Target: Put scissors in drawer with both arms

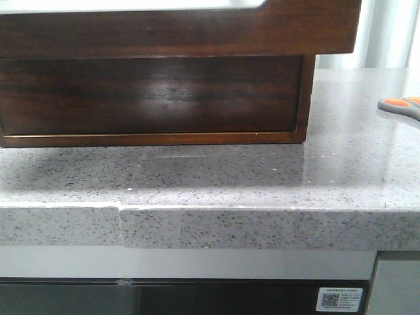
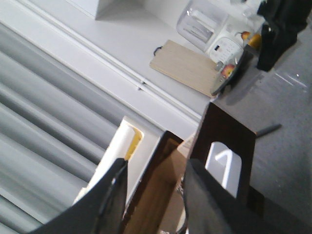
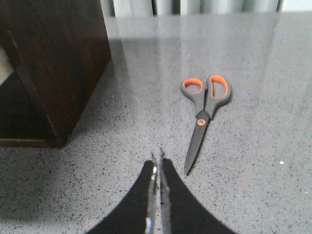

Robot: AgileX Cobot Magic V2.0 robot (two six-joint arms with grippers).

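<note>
The scissors (image 3: 202, 119), grey with orange-lined loops, lie flat and closed on the grey speckled counter, blades pointing toward my right gripper (image 3: 157, 158). That gripper is shut and empty, its tips just beside the blade tip and apart from it. In the front view only the scissors' handles (image 1: 400, 105) show at the far right. The dark brown drawer (image 1: 177, 29) juts out over the wooden cabinet (image 1: 151, 98). My left gripper (image 2: 157, 163) is open above the drawer, with a dark wood wall (image 2: 156, 161) and pale inside (image 2: 163, 195) between its fingers. The notched panel (image 2: 229, 131) stands beside it.
The cabinet corner (image 3: 63, 58) stands close beside the scissors' patch of counter. The counter's front edge (image 1: 210, 216) has a seam. A wooden board (image 2: 183, 68), a white appliance (image 2: 214, 34) and a dark object (image 2: 278, 29) sit beyond the cabinet.
</note>
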